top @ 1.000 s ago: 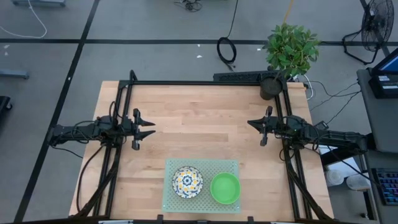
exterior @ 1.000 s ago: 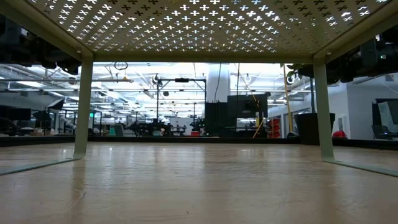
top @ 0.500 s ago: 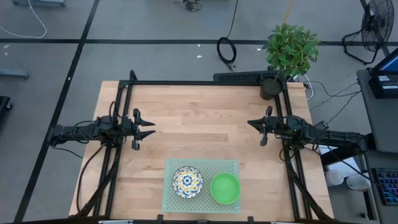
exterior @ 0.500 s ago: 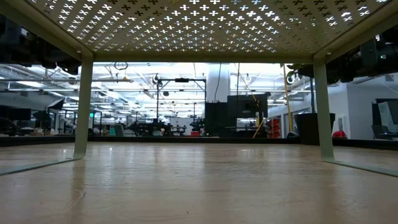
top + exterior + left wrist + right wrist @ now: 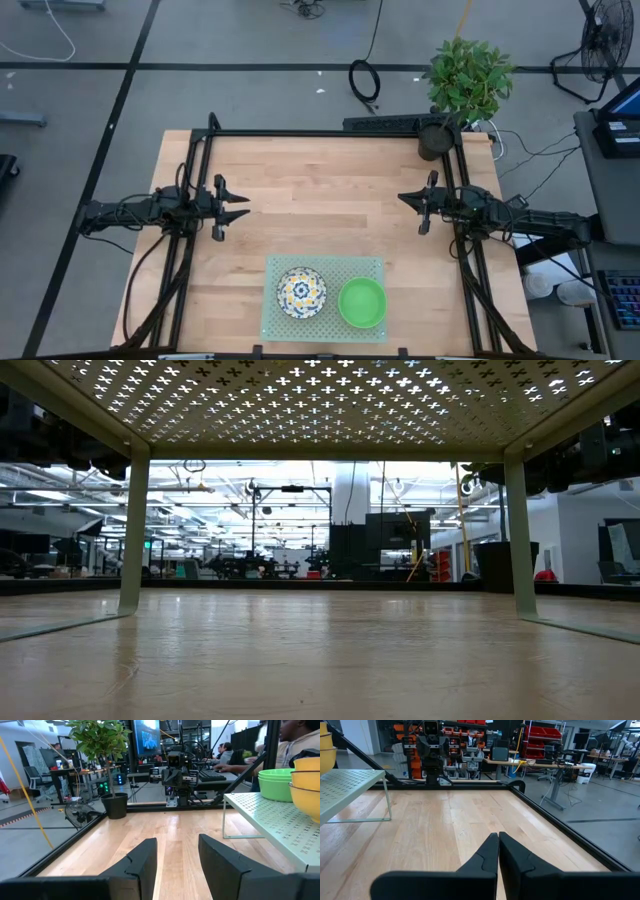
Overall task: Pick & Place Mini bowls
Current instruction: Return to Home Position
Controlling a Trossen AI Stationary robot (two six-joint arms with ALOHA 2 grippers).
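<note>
Right, I see two stacks on the pale-green perforated shelf (image 5: 330, 268) at the table's (image 5: 320, 180) 6 o'clock edge, the patterned mini bowls (image 5: 301, 292) just at 9 o'clock of the green mini bowls (image 5: 362, 302). The left jaws hover open at 9 o'clock, the right jaws closed at 3 o'clock, both empty.

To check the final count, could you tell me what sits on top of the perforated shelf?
Two stacks side by side on the shelf: one topped by a patterned bowl, one by a green bowl. The bowls beneath are covered from above.
</note>
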